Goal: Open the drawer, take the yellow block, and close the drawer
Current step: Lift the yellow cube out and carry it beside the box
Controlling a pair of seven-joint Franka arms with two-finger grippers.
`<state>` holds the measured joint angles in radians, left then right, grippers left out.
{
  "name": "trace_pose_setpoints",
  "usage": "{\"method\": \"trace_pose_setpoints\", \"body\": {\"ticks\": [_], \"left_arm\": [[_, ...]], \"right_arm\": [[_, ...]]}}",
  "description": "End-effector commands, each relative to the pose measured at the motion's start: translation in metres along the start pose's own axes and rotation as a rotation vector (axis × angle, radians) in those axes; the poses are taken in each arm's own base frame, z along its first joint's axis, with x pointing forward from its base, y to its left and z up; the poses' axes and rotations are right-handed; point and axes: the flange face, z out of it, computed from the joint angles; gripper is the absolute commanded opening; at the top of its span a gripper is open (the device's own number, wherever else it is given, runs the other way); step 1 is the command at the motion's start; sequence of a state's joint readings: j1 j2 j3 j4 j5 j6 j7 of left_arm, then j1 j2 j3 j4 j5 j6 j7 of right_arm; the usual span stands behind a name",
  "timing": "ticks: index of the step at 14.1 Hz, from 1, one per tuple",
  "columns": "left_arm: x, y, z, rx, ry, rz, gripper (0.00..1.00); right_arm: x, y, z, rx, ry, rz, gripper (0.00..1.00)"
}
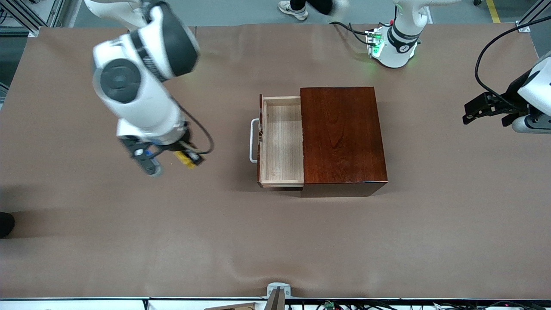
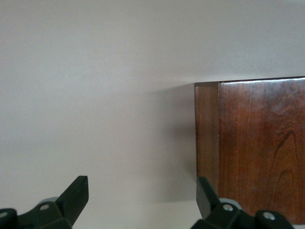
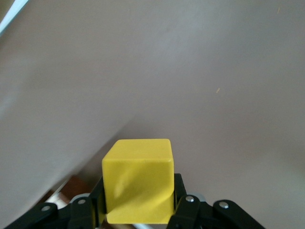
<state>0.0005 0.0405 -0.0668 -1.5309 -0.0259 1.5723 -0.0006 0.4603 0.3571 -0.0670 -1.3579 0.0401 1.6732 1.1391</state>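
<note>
The drawer [image 1: 282, 142] stands pulled out of the reddish-brown wooden box [image 1: 342, 137], its plywood tray bare and its white handle [image 1: 253, 141] pointing toward the right arm's end of the table. My right gripper [image 1: 188, 158] hangs in the air over bare table on that side of the drawer, shut on the yellow block [image 3: 138, 180]. The block fills the space between the fingers [image 3: 179, 191] in the right wrist view. My left gripper [image 1: 473, 113] waits open over the table at the left arm's end, with the box's corner [image 2: 248, 143] in its wrist view.
Brown paper covers the table [image 1: 129, 241]. The left arm's base [image 1: 394, 43] stands at the table's edge farthest from the front camera. A black cable [image 1: 490, 47] loops above the left gripper. A person's shoe [image 1: 292, 9] shows on the floor past the table.
</note>
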Motion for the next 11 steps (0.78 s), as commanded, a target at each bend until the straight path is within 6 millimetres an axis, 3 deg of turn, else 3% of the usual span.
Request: {"method": "trace_pose_setpoints", "body": {"ticks": [1,6,8,11], "left_arm": [[0.001,0.001,-0.005,0.019,0.004,0.010,1.00],[0.001,0.001,-0.005,0.019,0.004,0.010,1.00],[0.001,0.001,-0.005,0.019,0.004,0.010,1.00],[0.001,0.000,-0.005,0.019,0.004,0.008,1.00]], "right_arm": [[0.041,0.059,0.004,-0.015,-0.032,-0.139,0.00],[0.144,0.144,0.045,-0.025,-0.083,-0.369,0.00],[0.171,0.181,0.073,-0.021,-0.100,-0.443,0.00],[0.183,0.232,0.122,0.000,-0.092,-0.544,0.00]]}}
